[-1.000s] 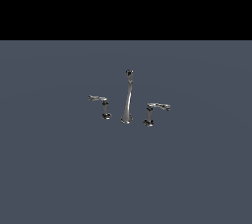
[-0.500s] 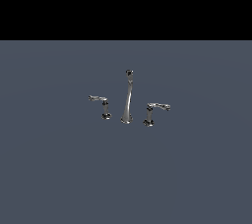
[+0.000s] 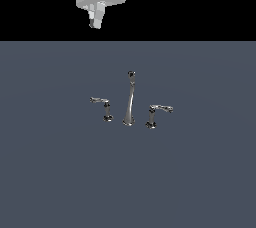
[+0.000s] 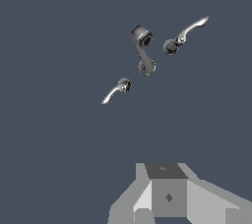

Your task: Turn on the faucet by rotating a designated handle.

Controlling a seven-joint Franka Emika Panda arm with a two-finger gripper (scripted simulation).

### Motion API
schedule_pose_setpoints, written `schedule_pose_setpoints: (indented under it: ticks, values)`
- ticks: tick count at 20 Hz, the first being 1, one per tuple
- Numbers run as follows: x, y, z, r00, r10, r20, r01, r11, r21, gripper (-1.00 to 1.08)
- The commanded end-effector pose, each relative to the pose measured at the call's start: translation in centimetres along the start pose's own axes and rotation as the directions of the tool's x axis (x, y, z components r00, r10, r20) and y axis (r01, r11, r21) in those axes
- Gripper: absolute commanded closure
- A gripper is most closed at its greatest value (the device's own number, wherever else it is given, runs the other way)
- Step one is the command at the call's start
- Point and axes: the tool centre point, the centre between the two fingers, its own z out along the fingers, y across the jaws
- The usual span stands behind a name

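Note:
The small chrome faucet stands in the middle of the grey floor, with its tall slender spout [image 3: 129, 99] between two handles. The handle [image 3: 100, 101] with the short straight lever is on the exterior view's left, on a thin dark post. The longer arched lever [image 3: 161, 108] is on the right. My gripper [image 3: 97, 21] hangs high above and behind the faucet, left of the spout, with its fingers together and nothing in them. In the wrist view the handle [image 4: 114, 93], spout [image 4: 142, 48] and arched lever [image 4: 187, 31] lie far ahead of my gripper [image 4: 167, 196].
The flat dark grey floor [image 3: 60, 172] spreads all around the faucet. A black background lies behind it. Nothing else stands on the floor.
My gripper has come down into the exterior view from the top edge; one second ago it was out of view. The faucet has not moved.

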Motion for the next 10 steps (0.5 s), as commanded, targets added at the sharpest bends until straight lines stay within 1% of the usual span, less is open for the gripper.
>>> schedule_pose_setpoints:
  ticks: [1, 5, 10]
  values:
    - [0.7, -1.1, 1.6, 0.997, 0.073, -0.001, -0.073, 0.997, 0.001, 1.08]
    - [1.7, -2.8, 4.3, 0.983, 0.186, -0.007, -0.186, 0.983, 0.0, 1.08]
    - [3.0, -4.6, 7.8, 0.946, 0.323, -0.023, -0.323, 0.946, 0.0, 1.08]
